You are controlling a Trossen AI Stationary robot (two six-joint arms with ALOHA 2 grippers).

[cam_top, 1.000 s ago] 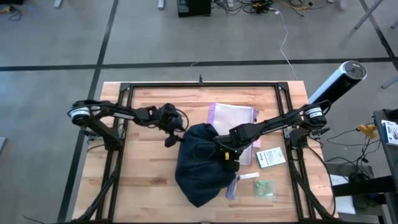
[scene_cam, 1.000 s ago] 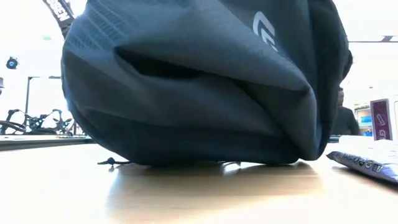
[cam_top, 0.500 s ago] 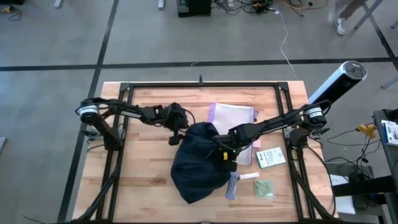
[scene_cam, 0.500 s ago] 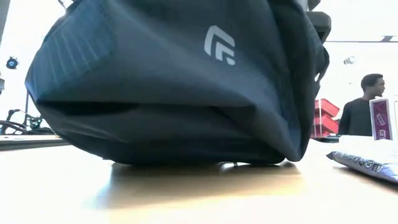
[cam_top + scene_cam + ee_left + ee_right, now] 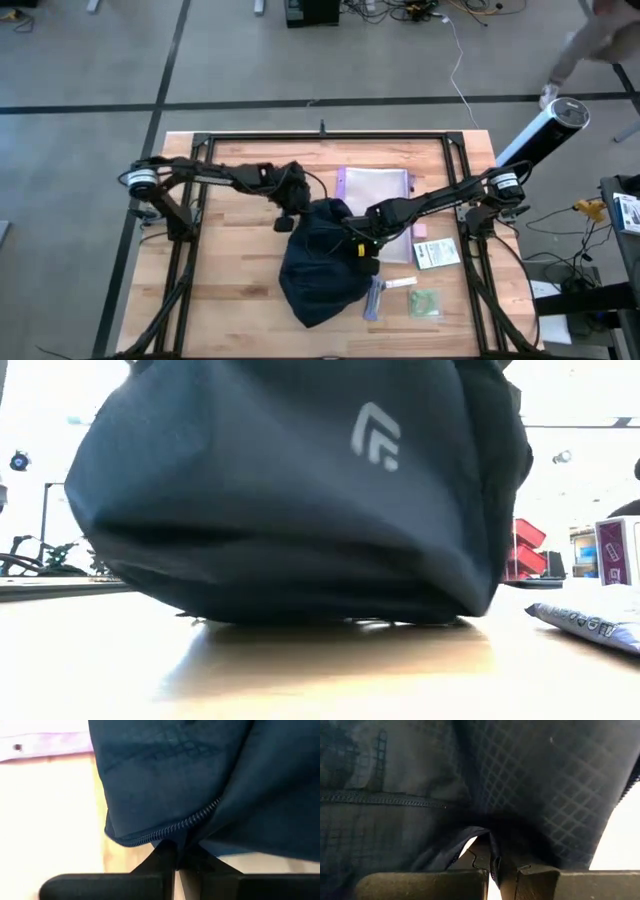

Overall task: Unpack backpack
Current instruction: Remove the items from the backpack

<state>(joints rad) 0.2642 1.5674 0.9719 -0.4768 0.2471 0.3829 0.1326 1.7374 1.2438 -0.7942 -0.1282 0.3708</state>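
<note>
The dark navy backpack (image 5: 322, 262) stands on its lower end on the wooden table (image 5: 230, 300), and its white logo (image 5: 376, 437) faces the low view. My left gripper (image 5: 295, 212) is at its upper left edge, shut on the zipper rim. My right gripper (image 5: 360, 240) is at its upper right side, shut on backpack cloth. The backpack fills the low view (image 5: 300, 490) and hides both grippers there. My left gripper pinches the backpack's zippered rim (image 5: 175, 837) between its two fingers, slanting down from the table's left. The cloth rises from the fingers, and the backpack's lower end rests on the table. My right gripper pinches a dark edge of the backpack's cloth (image 5: 487, 840) between its fingers, coming steeply from above on the right; one layer or several, I cannot tell.
A clear purple-edged pouch (image 5: 375, 187) lies on the table behind the backpack. To its right lie a green-and-white card (image 5: 436, 253), a small green packet (image 5: 424, 303), a white stick (image 5: 398, 283) and a purple packet (image 5: 375, 297). A black frame (image 5: 200, 150) borders the table.
My left gripper has moved right to the backpack's upper left edge, shut on the zippered rim and risen with it. The backpack's near face, which sagged in a deep fold, has been drawn smoother and taller. My right gripper has kept its hold.
</note>
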